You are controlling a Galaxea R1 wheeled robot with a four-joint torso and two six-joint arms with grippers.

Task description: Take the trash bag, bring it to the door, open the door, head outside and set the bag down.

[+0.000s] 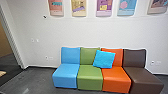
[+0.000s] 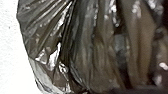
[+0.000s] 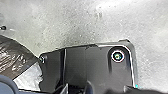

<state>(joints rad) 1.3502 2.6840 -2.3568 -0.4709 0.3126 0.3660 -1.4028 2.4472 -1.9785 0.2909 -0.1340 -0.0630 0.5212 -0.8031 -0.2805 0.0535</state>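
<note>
Bag [image 2: 92, 45], dark and thin-skinned, lies right up against the left wrist's camera, its folds running in toward one gathered place. The left arm looks the nearer, and the bag probably hangs from it, though I can't tell whether the left tool is wide, narrow or holding the plastic. I can't tell the right tool's state either. The right wrist view catches shiny dark plastic too, with a crumpled white piece [image 3: 30, 76] touching it. Brownish patches show in the bag, but what it contains is unclear, as is its long axis.

Farther out, with twelve o'clock straight ahead, a row of chairs [image 1: 90, 77] stands from twelve to two, against the wall [image 1: 82, 31]. A blue cushion [image 1: 104, 59] leans on the green and orange backs. Posters [image 1: 104, 7] hang above. At ten o'clock is an opening [image 1: 5, 50]; whether it's the way outside, I can't say.
</note>
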